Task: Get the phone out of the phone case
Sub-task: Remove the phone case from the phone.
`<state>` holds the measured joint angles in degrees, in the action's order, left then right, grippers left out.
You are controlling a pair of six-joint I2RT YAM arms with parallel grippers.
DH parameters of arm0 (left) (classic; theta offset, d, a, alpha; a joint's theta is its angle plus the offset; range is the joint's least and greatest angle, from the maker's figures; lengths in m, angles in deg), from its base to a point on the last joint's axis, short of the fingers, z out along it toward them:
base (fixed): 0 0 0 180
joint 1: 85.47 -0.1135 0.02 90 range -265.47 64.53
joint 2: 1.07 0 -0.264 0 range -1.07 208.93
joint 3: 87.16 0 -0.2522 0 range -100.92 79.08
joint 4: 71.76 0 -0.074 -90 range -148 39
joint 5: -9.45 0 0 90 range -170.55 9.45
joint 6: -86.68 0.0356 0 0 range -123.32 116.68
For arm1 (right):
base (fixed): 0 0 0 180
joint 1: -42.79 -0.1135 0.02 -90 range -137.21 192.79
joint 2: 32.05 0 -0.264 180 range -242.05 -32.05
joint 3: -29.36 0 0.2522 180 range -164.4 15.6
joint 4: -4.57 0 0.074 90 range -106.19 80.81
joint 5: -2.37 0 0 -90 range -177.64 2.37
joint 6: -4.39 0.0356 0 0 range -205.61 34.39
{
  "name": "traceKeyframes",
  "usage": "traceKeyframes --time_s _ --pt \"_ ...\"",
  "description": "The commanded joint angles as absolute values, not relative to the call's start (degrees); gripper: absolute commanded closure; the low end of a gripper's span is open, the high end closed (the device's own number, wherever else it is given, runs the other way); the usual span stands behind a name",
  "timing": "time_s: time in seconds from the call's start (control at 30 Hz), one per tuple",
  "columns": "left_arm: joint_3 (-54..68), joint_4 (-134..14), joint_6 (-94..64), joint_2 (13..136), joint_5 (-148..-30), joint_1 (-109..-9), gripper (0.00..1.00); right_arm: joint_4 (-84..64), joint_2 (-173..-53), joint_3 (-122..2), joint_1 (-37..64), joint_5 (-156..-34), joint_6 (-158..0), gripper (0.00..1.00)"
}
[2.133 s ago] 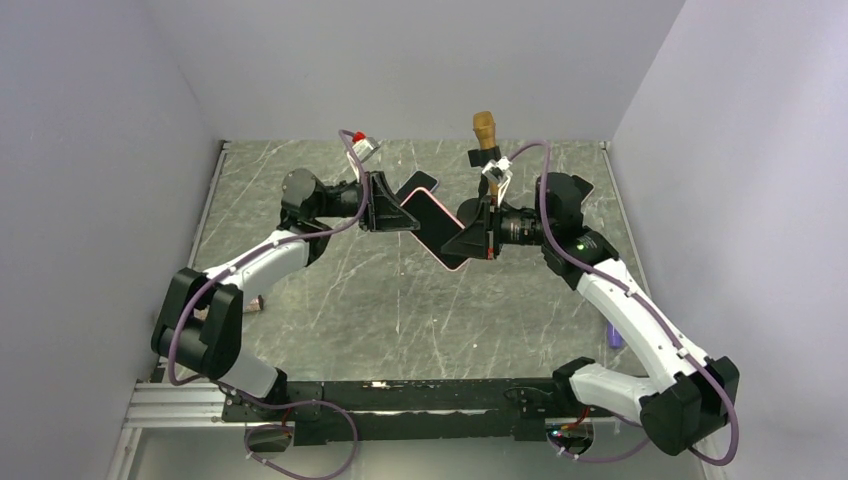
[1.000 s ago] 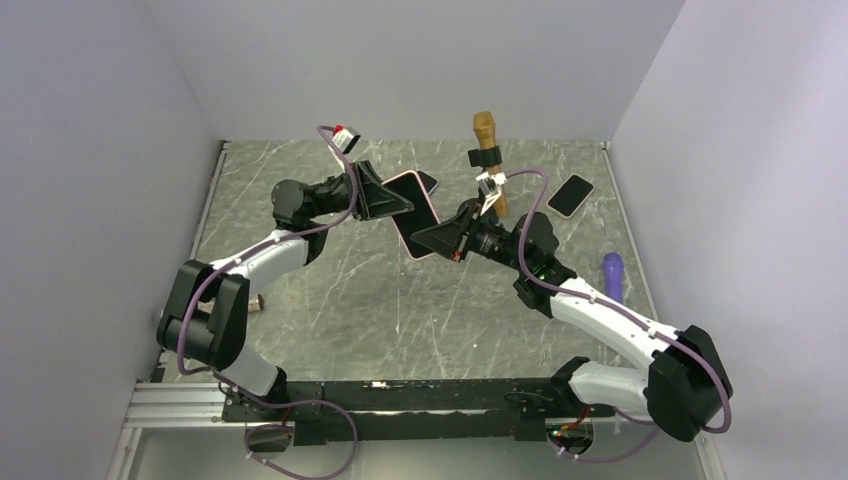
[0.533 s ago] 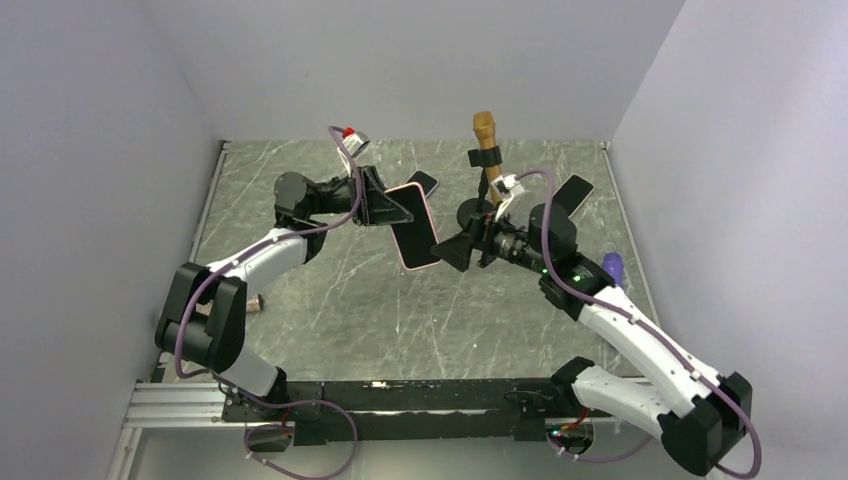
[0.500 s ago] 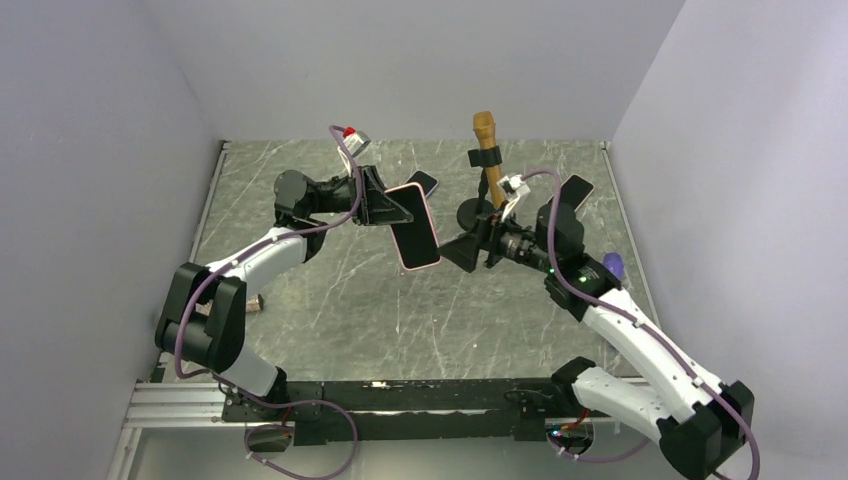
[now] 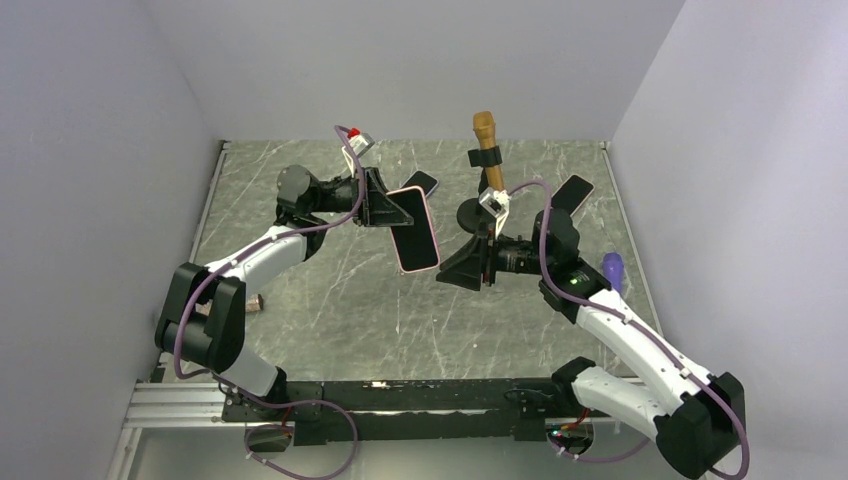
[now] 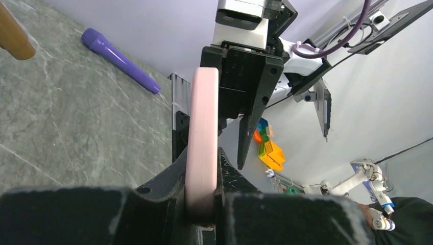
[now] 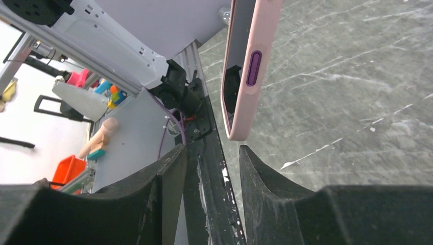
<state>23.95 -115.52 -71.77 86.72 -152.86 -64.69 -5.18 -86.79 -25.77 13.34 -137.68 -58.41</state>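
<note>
The pink phone case (image 5: 404,262) hangs in the air over the middle of the table, with the black phone (image 5: 417,232) inside it, screen up. My left gripper (image 5: 393,209) is shut on its upper end; in the left wrist view the case (image 6: 202,127) stands edge-on between the fingers of that gripper (image 6: 202,176). My right gripper (image 5: 452,273) sits just right of the lower end, open and holding nothing. In the right wrist view the case (image 7: 254,61) ends just beyond the tips of the gripper (image 7: 212,155), apart from both fingers (image 7: 255,168).
A second black phone (image 5: 572,192) lies at the back right and another (image 5: 426,182) behind the held one. A brown microphone in a black stand is at the back. A purple cylinder (image 5: 612,268) is near the right wall, and a small brown item (image 5: 254,303) on the left.
My right gripper let go of the case's lower end, opened and drew back to the near right, then narrowed partly. The left gripper kept its hold and swung the case slightly.
</note>
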Motion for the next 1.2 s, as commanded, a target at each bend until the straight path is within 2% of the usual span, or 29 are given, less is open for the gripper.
traceKeyframes --time_s 0.0,0.2,0.37,0.47,0.53,0.63,0.67,0.7,0.83,1.0,1.17 --pt "21.2 -122.7 -75.9 86.0 -153.6 -64.3 1.0 0.8 -88.5 -27.6 13.2 -141.1 -58.7 0.54" --pt "21.0 -131.4 -82.7 87.7 -153.9 -64.0 1.0 -0.6 -89.8 -29.1 13.1 -140.3 -60.6 0.55" --pt "21.1 -129.3 -80.9 86.6 -153.9 -63.2 1.0 2.7 -90.5 -29.1 13.1 -141.7 -58.9 0.57" --pt "20.9 -127.1 -79.0 86.0 -154.2 -62.7 1.0 4.4 -91.0 -28.8 13.1 -143.4 -58.8 0.62" --pt "20.9 -126.8 -78.9 86.0 -154.3 -62.6 1.0 4.6 -91.2 -28.6 13.1 -145.5 -59.8 0.67" --pt "20.4 -124.9 -79.1 86.0 -154.9 -62.5 1.0 7.2 -90.3 -27.2 13.1 -149.0 -61.5 0.87" --pt "20.3 -124.4 -79.6 86.0 -155.0 -62.6 1.0 8.2 -89.4 -26.4 13.0 -149.7 -62.1 0.97" --pt "20.0 -124.6 -80.7 85.9 -155.1 -62.5 1.0 9.1 -88.7 -25.7 13.0 -150.1 -62.7 1.0" --pt "19.5 -124.7 -85.2 86.1 -155.4 -61.9 1.0 11.1 -86.8 -24.7 12.2 -152.5 -64.6 1.0" --pt "22.5 -132.7 -98.1 82.5 -152.1 -61.9 1.0 12.2 -87.6 -26.3 8.1 -156.9 -66.6 1.0" --pt "27.5 -121.5 -96.4 74.6 -148.2 -60.4 1.0 14.3 -90.4 -29.5 1.7 -158.2 -69.4 1.0"
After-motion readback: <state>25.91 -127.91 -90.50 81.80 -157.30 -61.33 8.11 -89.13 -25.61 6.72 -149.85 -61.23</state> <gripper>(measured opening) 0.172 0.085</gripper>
